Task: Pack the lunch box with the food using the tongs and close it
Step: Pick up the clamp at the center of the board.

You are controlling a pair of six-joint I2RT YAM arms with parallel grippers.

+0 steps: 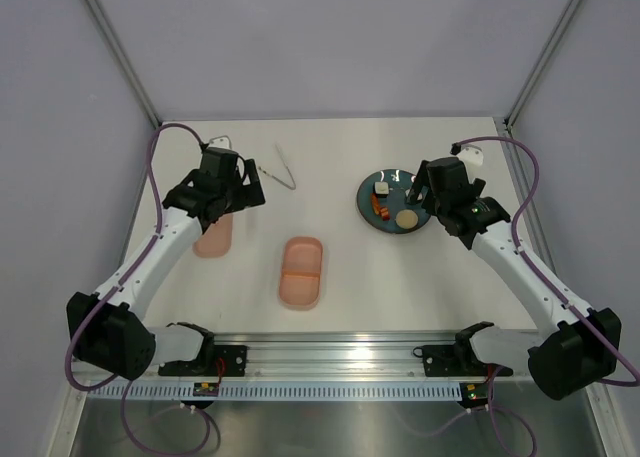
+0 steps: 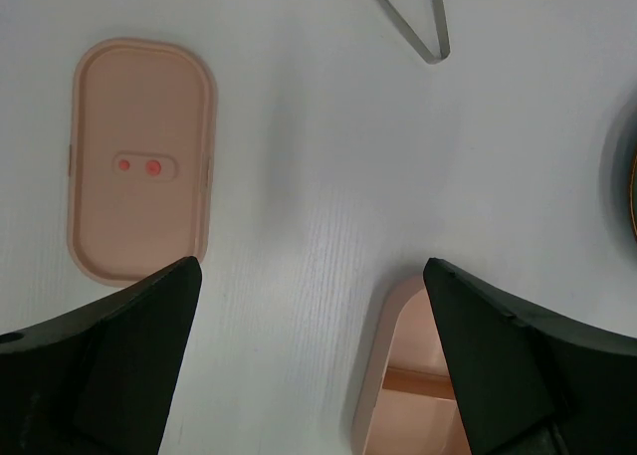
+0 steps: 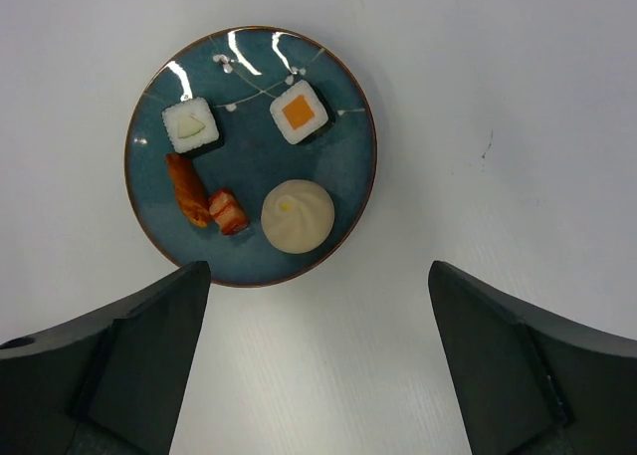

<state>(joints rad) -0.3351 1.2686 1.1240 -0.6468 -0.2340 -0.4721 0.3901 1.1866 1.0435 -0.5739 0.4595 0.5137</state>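
Nothing grabbed yet, left gripper hovers wide open between lid and lunch box, right gripper equally wide, food on the plate just left of it.

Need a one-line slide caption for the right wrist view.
Open right gripper hovers over the plate of five food pieces.

High rear overview — wrist views straight down, close: left over lid, right over plate

White table, pale grey walls, aluminium rail along near edge
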